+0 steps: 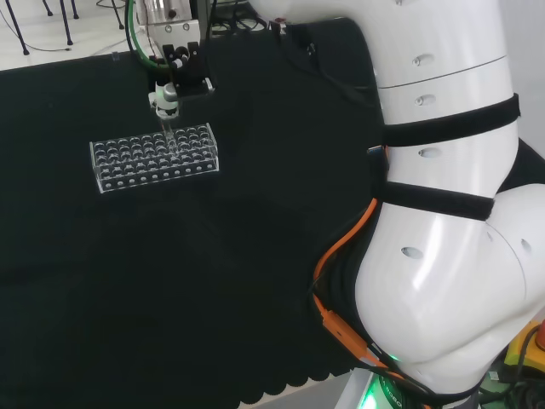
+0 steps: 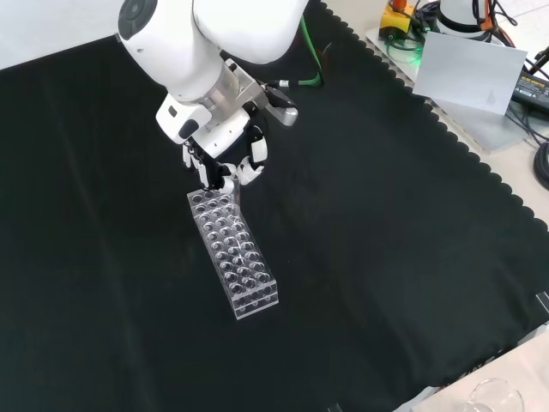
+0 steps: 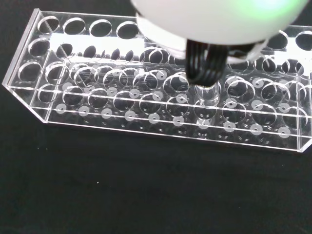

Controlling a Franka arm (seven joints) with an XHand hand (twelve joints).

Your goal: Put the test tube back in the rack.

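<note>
**Clear tube held over a clear rack, close to seating**

Hand (image 2: 225, 163) poised over the far end of the test tube rack (image 2: 233, 254) in the front view, fingers (image 3: 204, 63) curled together and pinching the top of the test tube (image 1: 168, 135). Tube upright in the head view, lower end at or just inside one of the rack's holes near the right end of the back rows; depth of entry impossible to judge through so much clear material.

Judged as light, stiff and brittle: thin-walled, smooth, likely slippery between hard fingertips, and apt to crack if levered sideways against a hole's edge. Best held high on the wall near the mouth, as now, leaving the long lower part free to slide down. Straight vertical descent wanted, no twist.

Rack: a long transparent plastic block of stacked plates, drilled with rows of round holes, small pale dots showing at the hole bottoms in the wrist view. Rigid, sharp-edged, glossy, probably light enough to shift on the cloth if nudged. No other tubes plainly visible in it.

Bench (image 2: 386, 257) covered in matte black cloth with a scalloped edge, soft and non-reflective, giving little contrast against glass.
</note>
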